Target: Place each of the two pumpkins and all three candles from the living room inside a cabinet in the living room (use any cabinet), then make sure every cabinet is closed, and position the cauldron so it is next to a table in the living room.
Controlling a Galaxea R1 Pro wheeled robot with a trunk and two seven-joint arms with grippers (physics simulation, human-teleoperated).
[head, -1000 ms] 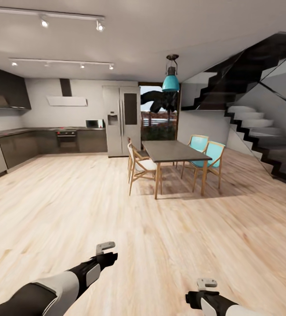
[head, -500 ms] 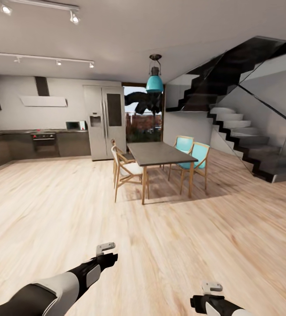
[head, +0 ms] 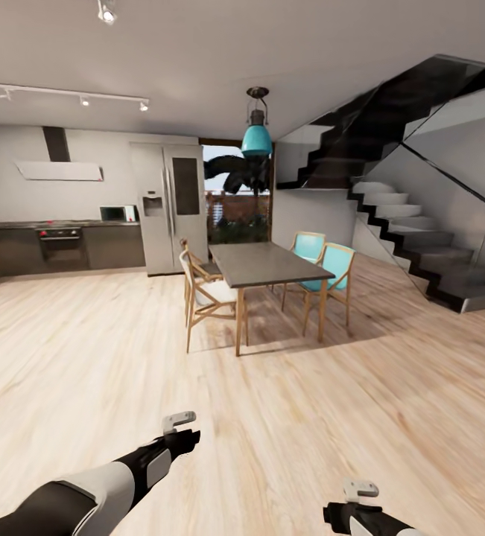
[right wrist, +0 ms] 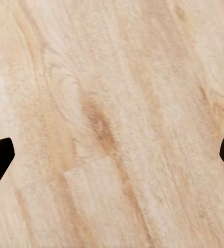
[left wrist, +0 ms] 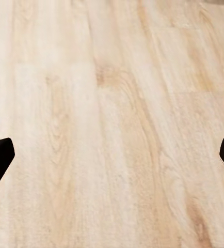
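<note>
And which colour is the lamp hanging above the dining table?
Turquoise, with a dark top; the lamp shows best in the head view.

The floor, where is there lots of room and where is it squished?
The wooden floor is bare between the kitchen counters and the dining table, and down to both tools, left and right. It is crowded under that table, among the chairs.

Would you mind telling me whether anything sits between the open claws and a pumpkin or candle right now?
That cannot be judged: the head view faces a dark dining table with turquoise chairs, a fridge and stairs. Both the left claw and right claw hang open and empty over bare wood floor.
</note>
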